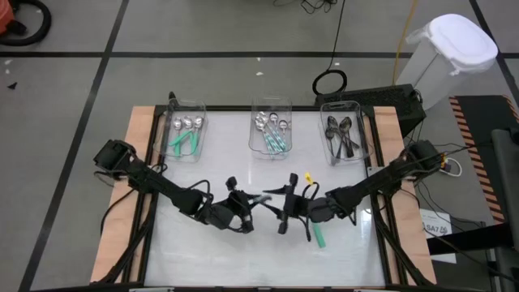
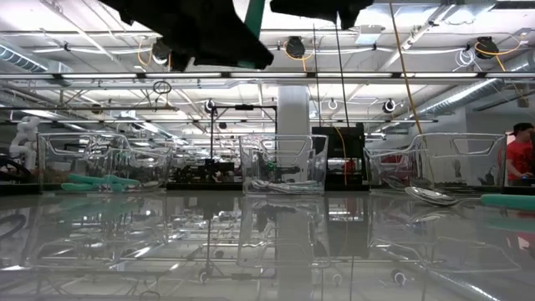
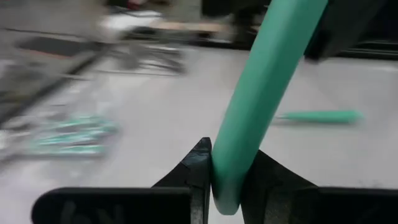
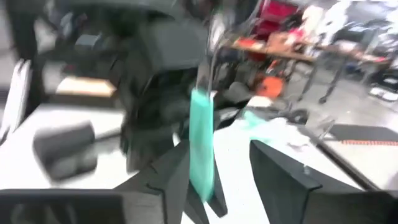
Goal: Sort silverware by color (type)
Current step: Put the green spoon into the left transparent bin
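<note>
— Three bins hold sorted spoons already; what's left?
— One teal-handled spoon, gripped by the left hand mid-bench (right hand gapes around it); another teal spoon lies nearby.

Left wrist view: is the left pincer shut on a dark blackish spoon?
No, the left pincer is shut on a teal-green handle, not dark metal.
</note>
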